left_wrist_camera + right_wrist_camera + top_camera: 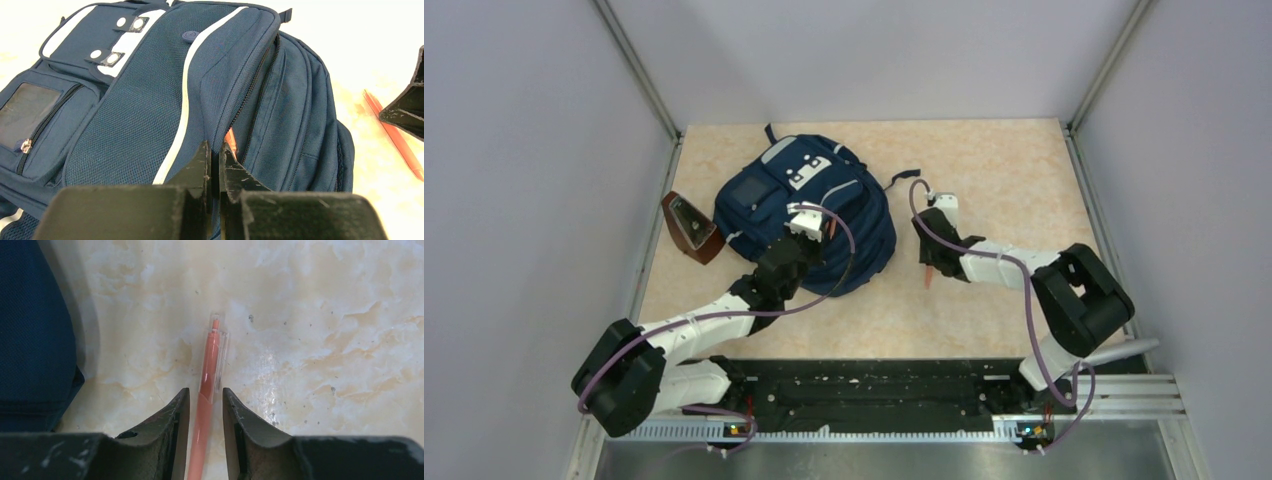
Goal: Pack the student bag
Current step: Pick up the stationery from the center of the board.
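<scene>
The student bag point(769, 200) lies flat on the table's left half, a navy backpack with pale strips and a white patch. My left gripper point(814, 228) rests on its right side. In the left wrist view the left gripper point(214, 146) is shut, pinching the bag's point(135, 110) fabric flap beside a zip. A small orange piece point(231, 140) shows just behind one finger. An orange pen point(927, 276) lies on the table right of the bag. My right gripper point(206, 390) stands open astride the pen point(210, 360), with a gap on both sides.
A brown wedge-shaped object point(690, 228) lies against the bag's left side near the left wall. The bag's edge point(30, 330) is close left of the right gripper. Grey walls enclose the table; a metal rail point(874, 395) runs along the near edge.
</scene>
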Robot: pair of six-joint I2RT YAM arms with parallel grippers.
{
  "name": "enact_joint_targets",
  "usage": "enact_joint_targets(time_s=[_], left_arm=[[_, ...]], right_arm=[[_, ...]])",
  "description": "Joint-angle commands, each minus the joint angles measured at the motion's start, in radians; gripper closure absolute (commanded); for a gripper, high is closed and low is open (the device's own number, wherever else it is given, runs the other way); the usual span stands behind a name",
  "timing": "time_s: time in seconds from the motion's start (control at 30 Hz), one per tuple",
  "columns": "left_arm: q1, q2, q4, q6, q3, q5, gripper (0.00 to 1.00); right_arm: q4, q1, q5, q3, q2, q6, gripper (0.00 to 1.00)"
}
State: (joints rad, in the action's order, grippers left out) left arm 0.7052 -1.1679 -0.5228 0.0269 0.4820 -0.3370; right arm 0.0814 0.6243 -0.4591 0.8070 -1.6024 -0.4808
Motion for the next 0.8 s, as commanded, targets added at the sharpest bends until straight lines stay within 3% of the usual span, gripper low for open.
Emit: enact_joint_targets(time_s=[0.0,0.37,0.43,0.53,0.77], left_arm=[[0.010,0.011,-0.075,0.001,0.018,0.028,1.00],[0.010,0.012,-0.075,0.002,0.018,0.027,1.00],[0.011,0.013,-0.075,0.002,0.018,0.028,1.00],[0.011,0.014,-0.075,0.002,0.017,0.027,1.00],[0.011,0.023,-0.078,0.008,0.014,0.027,1.00]], right_arm=[[0.010,-0.018,0.059,0.065,-0.034,-0.003,0.71],[0.076,-0.018,0.038,0.083,-0.073,-0.025,0.76],[0.077,-0.018,0.037,0.083,-0.078,-0.024,0.80],[0.078,-0.018,0.044,0.086,-0.080,-0.023,0.98],[0.083,-0.018,0.123,0.075,0.034,-0.011,1.00]])
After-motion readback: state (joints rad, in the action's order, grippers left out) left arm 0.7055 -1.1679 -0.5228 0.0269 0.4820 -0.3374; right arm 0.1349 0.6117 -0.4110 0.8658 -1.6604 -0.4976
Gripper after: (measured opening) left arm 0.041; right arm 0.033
